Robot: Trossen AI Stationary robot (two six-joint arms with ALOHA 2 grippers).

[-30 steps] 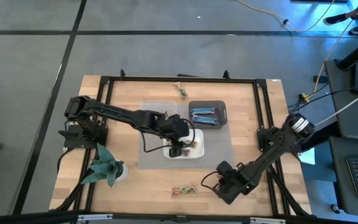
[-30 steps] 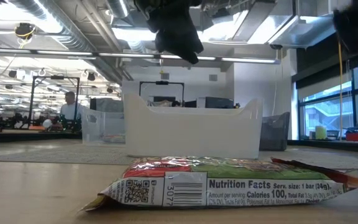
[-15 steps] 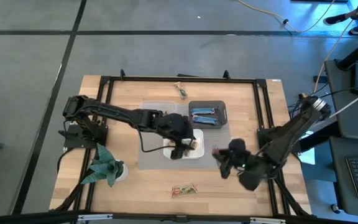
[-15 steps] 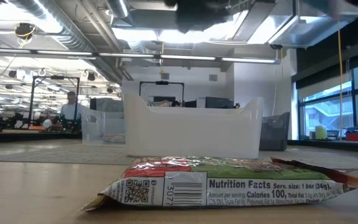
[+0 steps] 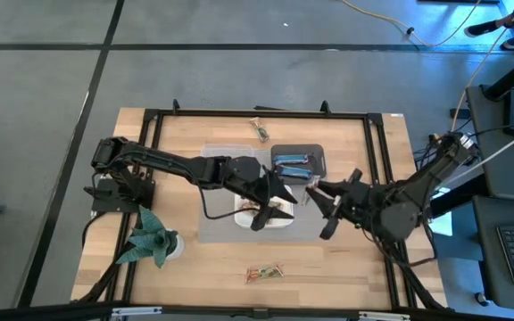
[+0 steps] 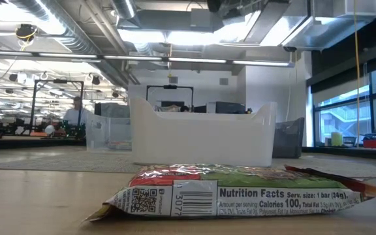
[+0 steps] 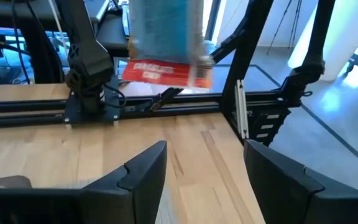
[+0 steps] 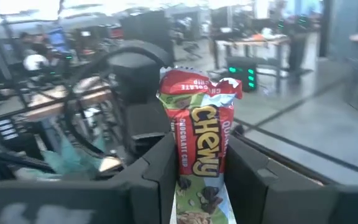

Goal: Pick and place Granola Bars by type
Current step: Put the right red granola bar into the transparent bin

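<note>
My right gripper hangs above the table right of the white tub, shut on a red-and-green granola bar. That same bar shows large at the top of the left wrist view. My left gripper is over the white tub, open, with nothing between its fingers. Blue bars lie in the dark tub. One red-and-green bar lies flat on the wood near the front edge, filling the low view. Another lies near the far edge. My right gripper pinches the bar's lower end between its two fingers, which run along the bar. The fingers come level, pointing toward the table's left. The bar sticks out past the fingertips with its red end farthest out, lifted clear of the table.
A clear tub stands on the grey mat left of the dark tub. A green paper plant stands at the front left. A black frame rims the table.
My right gripper has risen from near the front edge and gone toward the table's middle with the bar, tipping from pointing down to level and rolling. My left gripper has lifted a little over the white tub and tipped upward.
</note>
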